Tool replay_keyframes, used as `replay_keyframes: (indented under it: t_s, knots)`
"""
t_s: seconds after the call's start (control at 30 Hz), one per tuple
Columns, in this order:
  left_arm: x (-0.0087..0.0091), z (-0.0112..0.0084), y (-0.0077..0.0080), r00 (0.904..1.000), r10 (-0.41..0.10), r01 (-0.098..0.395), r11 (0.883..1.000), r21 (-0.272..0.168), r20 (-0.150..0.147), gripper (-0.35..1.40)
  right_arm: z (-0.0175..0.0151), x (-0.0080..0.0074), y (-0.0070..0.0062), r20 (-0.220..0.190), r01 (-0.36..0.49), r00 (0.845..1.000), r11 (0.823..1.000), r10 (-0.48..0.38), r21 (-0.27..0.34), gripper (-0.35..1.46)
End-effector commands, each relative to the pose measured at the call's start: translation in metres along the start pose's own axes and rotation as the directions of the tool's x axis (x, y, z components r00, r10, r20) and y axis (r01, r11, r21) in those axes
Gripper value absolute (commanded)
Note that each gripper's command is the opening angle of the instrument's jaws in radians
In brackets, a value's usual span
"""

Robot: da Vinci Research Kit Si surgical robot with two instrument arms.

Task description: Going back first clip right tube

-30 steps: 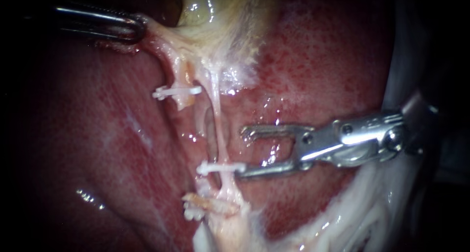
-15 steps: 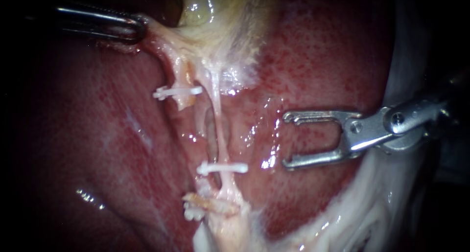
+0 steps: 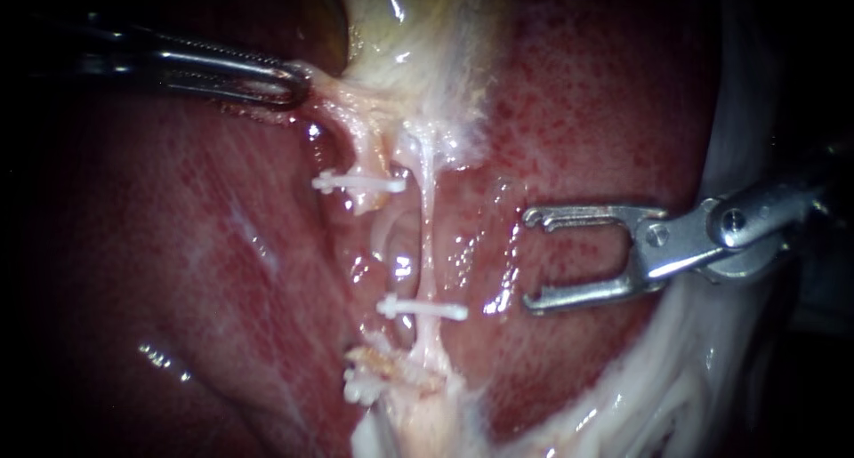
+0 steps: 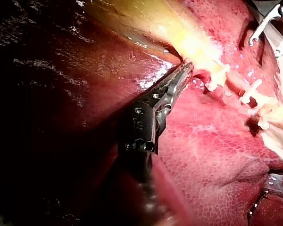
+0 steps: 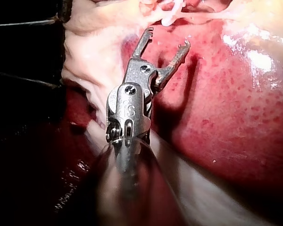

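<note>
Wet red liver (image 3: pixel 178 245) across nearly the whole endoscope view, speckled and glistening. At the top middle, yellowish gallbladder (image 3: pixel 418 40), tapering down into pale tissue (image 3: pixel 356 111). Along the lower right, a white fatty fringe (image 3: pixel 676 369). In from the right, right instrument (image 3: pixel 531 261), jaws spread wide like a fork, gripping nothing, only bare liver behind the gap, tips aimed toward the tubes and short of them; same forked spread plain in the right wrist view. In from the upper left, left instrument (image 3: pixel 289 77), jaws clamped on that pale tissue just under the gallbladder, the tissue stretched out toward the left; same grip in the left wrist view, slim jaws closed on the pale edge. Down the middle, two tubes side by side: left tube (image 3: pixel 365 151), short and thick, and right tube (image 3: pixel 427 236), a thin pale strand straight down from the gallbladder. Low on the right tube, a white clip (image 3: pixel 422 309) lying crosswise, closed around the strand, its right end near the lower jaw of the right instrument but clearly apart from it. Higher up, upper clip (image 3: pixel 360 182) across the left tube. Lowest of all, third clip (image 3: pixel 360 389), beside the frayed stump below both tubes
</note>
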Motion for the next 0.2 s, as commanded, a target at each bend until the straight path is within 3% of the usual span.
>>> replay_keyframes:
  t_s: [0.03,0.2]
  knots:
    - [0.0000,0.0000,0.0000,1.0000,0.000,0.000,1.000,-0.001,0.000,-0.35,0.0000,0.0000,0.0000,0.000,0.000,1.000,1.000,0.000,0.000,0.50]
    - [0.0000,-0.0001,0.0001,1.0000,-0.001,0.001,1.000,-0.001,0.001,-0.35,0.0001,0.0001,-0.0001,0.000,0.000,1.000,1.000,0.000,-0.003,0.50]
